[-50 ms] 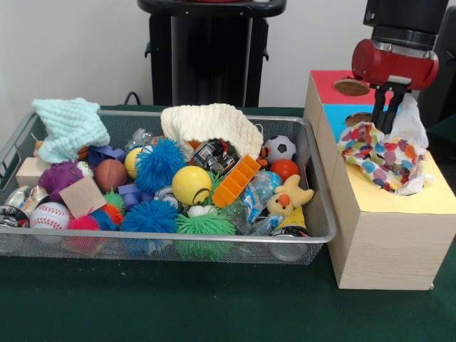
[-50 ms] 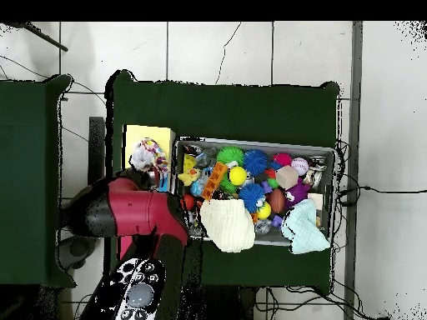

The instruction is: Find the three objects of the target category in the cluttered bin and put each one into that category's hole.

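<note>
a white plastic sheet (image 1: 381, 158) is pinched in the closed pincer (image 1: 389, 114) over the wooden box (image 1: 388, 235), beside the mesh bin (image 1: 322, 214).

A fine silvery wire mesh is forming the bin (image 1: 319, 214), with a smooth metal rim. The sorting box (image 1: 385, 242) is showing pale matt wood, its top painted in flat colours. A crinkled, dotted cloth (image 1: 377, 158) is lying on it. A cream knitted cloth (image 1: 210, 122) and a mint waffle-textured one (image 1: 70, 125) are looking soft. The yellow ball (image 1: 191, 184) is shining smoothly; the blue spiky balls (image 1: 158, 164) are looking rubbery.
</note>
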Action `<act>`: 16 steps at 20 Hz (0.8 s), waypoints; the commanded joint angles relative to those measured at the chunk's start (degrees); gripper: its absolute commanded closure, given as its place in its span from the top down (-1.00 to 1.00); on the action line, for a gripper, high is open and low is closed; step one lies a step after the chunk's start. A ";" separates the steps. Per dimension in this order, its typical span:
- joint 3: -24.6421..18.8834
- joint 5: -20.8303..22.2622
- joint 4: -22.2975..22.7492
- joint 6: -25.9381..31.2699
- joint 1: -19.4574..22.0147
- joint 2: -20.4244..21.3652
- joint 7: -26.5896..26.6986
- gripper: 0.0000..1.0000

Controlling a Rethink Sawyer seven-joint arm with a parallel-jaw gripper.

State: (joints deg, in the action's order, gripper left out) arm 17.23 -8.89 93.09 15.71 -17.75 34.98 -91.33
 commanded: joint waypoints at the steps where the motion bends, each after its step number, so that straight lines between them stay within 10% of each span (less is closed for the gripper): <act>1: -1.57 -3.42 -3.18 4.30 -0.15 0.71 -13.63 -1.00; 16: -1.75 -5.58 -5.81 4.70 -0.62 -0.32 -13.16 -1.00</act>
State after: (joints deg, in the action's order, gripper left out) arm 17.23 -12.37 88.58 15.72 -18.54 35.48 -91.33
